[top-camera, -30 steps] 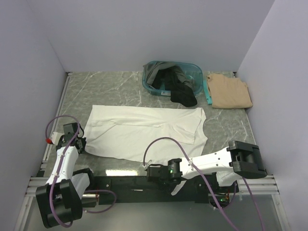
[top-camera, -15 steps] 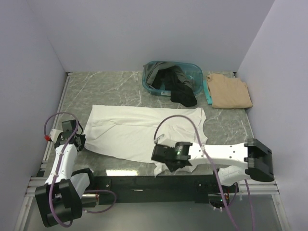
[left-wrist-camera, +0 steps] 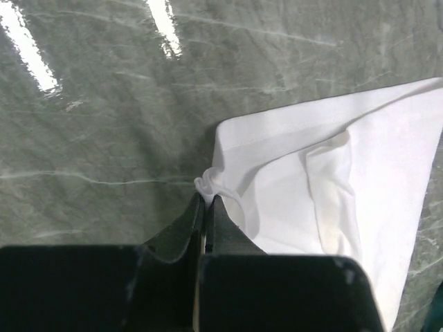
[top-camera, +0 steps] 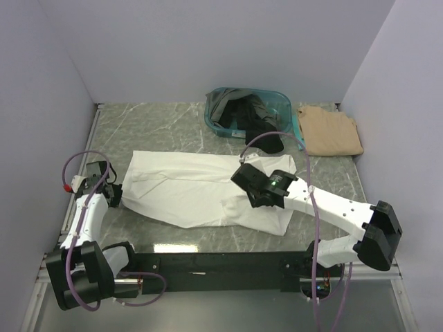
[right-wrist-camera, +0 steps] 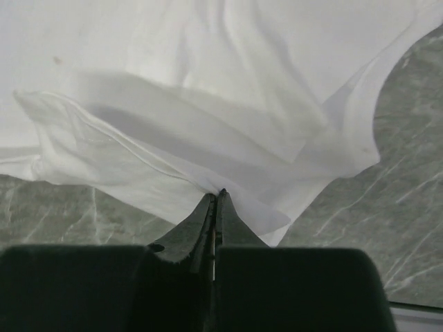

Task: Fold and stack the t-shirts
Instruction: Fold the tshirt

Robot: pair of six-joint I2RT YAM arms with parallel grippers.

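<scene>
On the table (top-camera: 166,124), the right tool (right-wrist-camera: 219,195) clamps an edge of the white t-shirt (top-camera: 187,194), apparently to fold it over; the left tool (left-wrist-camera: 206,202) pinches a corner, likely anchoring it.

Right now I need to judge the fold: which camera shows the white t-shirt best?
The top external view: nearly the whole white t-shirt shows, with its outline on the table. The left wrist view gives only one pinched corner; the right wrist view only a pinched fold.
</scene>
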